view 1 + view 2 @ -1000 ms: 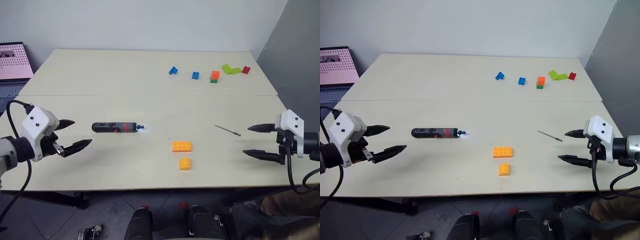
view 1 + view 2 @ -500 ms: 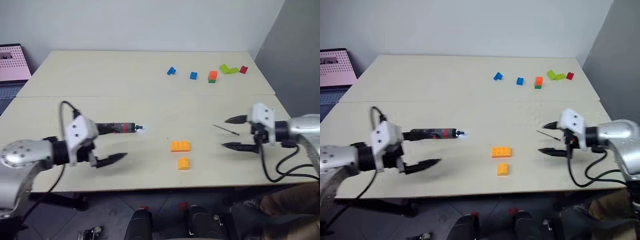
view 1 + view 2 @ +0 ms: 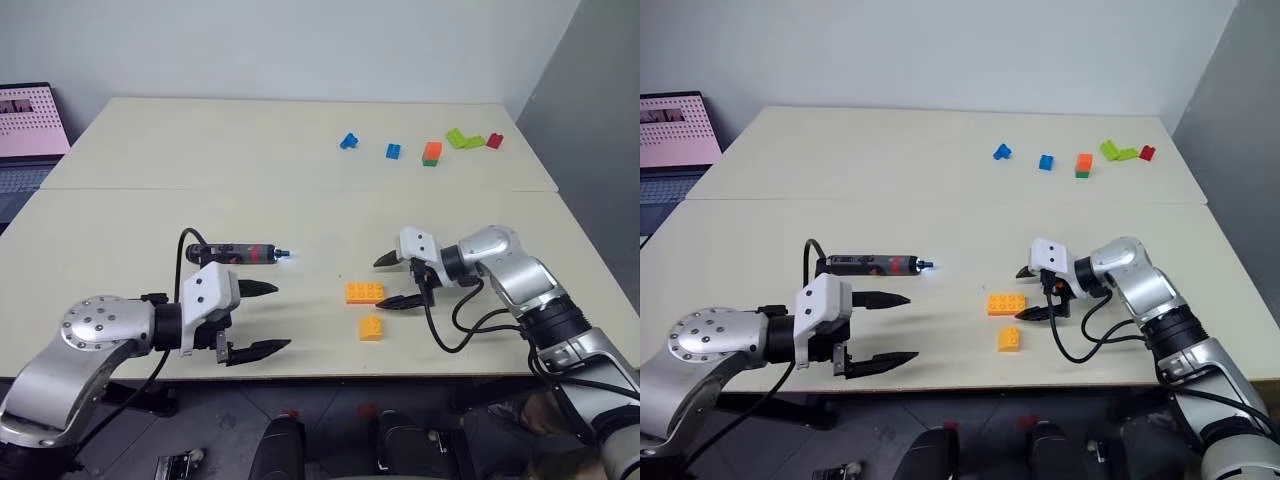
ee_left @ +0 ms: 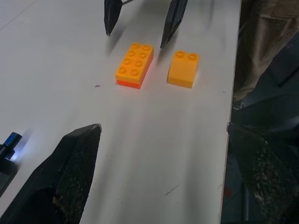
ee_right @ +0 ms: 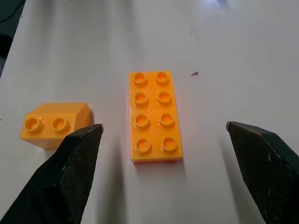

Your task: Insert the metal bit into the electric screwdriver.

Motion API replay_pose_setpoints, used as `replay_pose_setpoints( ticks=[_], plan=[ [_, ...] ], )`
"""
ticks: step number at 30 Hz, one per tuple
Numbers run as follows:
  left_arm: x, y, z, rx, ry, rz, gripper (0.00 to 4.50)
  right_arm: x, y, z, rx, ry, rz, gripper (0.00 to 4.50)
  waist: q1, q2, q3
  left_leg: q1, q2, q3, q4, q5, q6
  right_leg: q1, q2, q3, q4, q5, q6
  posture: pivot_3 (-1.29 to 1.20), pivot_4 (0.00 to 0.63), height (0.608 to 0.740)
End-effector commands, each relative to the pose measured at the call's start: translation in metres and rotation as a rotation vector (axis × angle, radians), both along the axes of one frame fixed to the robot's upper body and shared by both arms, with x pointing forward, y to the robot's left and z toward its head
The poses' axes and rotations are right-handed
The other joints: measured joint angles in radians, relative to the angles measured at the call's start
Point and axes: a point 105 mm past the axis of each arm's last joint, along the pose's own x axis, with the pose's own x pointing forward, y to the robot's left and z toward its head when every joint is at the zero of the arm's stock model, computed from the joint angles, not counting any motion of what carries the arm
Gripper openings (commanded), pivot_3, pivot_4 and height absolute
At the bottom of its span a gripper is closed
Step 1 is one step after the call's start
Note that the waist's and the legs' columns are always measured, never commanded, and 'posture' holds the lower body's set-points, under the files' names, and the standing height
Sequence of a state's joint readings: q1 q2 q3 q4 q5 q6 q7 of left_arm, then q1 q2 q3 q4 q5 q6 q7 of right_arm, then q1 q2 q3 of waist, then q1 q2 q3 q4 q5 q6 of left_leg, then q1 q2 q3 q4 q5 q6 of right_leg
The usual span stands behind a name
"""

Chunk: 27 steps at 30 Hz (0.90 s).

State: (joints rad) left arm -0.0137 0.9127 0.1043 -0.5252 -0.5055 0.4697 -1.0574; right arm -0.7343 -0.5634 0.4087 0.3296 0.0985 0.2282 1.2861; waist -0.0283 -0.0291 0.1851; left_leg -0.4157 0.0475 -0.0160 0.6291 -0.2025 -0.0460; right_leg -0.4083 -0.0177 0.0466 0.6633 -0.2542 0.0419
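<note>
Standing over the pale surface, I see the electric screwdriver lying flat at centre left of the frame. Its long axis runs left to right and its lit tip faces frame right. The left tool hangs just below it and slightly to the right, empty, with its two black fingers spread wide and aimed along much the same line as the screwdriver's body. That makes the left arm plainly the nearer one. To close on the barrel it would, I judge, have to shift toward the top of the frame and turn across that axis. The right tool sits right of centre, also empty with fingers apart, its tips just beside a flat orange brick and above a smaller orange brick. Where the metal bit lies I cannot tell.
</note>
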Motion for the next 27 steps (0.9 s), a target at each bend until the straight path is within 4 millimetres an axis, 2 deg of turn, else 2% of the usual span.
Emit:
replay_pose_setpoints(
  ticks=[1,7,11,15,17,18,20,22,27],
  plan=[
    [-0.002,-0.013,0.008,-0.027,-0.060,-0.047,4.50,0.004,0.008,0.006,0.014,-0.044,0.030,4.09,-0.001,0.000,0.000,0.000,0.000,0.000,0.000,0.000,0.000,0.000,0.000,0.000,0.000,0.000,0.000,0.00,0.150,0.740],
    [0.002,-0.018,0.003,-0.083,-0.047,-0.051,4.50,0.004,0.011,-0.002,-0.003,-0.080,0.043,2.73,-0.002,0.000,0.000,0.000,0.000,-0.001,0.000,0.000,0.000,0.000,0.001,0.000,0.001,0.000,0.001,0.00,0.150,0.740],
    [0.006,-0.021,0.006,-0.129,-0.081,-0.063,4.50,0.003,0.009,0.001,0.004,-0.098,0.038,1.58,-0.002,0.000,0.000,0.001,0.000,-0.001,0.000,0.000,0.000,0.000,0.001,0.000,0.001,0.000,0.001,0.00,0.150,0.740],
    [0.008,-0.026,0.010,-0.174,-0.114,-0.092,4.50,0.005,0.000,0.013,0.051,-0.140,-0.023,1.48,0.000,0.000,0.000,0.000,0.000,-0.001,0.000,0.000,0.000,0.000,0.001,0.000,0.001,0.001,0.001,0.00,0.150,0.740],
    [0.008,-0.031,0.013,-0.189,-0.140,-0.111,4.50,0.017,-0.010,0.030,0.158,-0.192,-0.165,1.48,0.001,0.000,0.000,0.000,0.000,-0.001,0.000,0.000,0.000,0.000,0.001,0.000,0.001,0.001,0.001,0.00,0.150,0.740],
    [0.008,-0.033,0.013,-0.192,-0.143,-0.118,4.50,0.021,-0.019,0.035,0.189,-0.209,-0.232,1.48,0.001,0.000,0.000,0.000,0.000,-0.001,0.000,0.000,0.000,0.001,0.001,0.000,0.001,0.001,0.002,0.00,0.150,0.740],
    [0.014,-0.040,0.018,-0.213,-0.174,-0.121,4.50,0.031,-0.055,0.043,0.240,-0.263,-0.449,1.48,0.003,0.000,0.000,0.000,0.000,-0.001,0.000,0.000,0.000,0.001,0.001,0.000,0.001,0.001,0.002,0.00,0.150,0.740],
    [0.019,-0.046,0.023,-0.246,-0.179,-0.121,4.50,0.034,-0.089,0.045,0.245,-0.309,-0.624,1.48,0.013,0.000,0.000,0.000,-0.001,-0.003,0.001,0.000,0.000,0.002,0.001,-0.001,0.001,0.001,0.002,0.00,0.150,0.740],
    [0.027,-0.055,0.028,-0.263,-0.179,-0.143,4.50,0.035,-0.155,0.044,0.238,-0.398,-0.994,1.48,0.012,0.000,0.000,0.000,-0.001,-0.002,0.001,0.000,0.000,0.002,0.001,0.000,0.000,0.001,0.002,0.00,0.150,0.740]
  ],
)
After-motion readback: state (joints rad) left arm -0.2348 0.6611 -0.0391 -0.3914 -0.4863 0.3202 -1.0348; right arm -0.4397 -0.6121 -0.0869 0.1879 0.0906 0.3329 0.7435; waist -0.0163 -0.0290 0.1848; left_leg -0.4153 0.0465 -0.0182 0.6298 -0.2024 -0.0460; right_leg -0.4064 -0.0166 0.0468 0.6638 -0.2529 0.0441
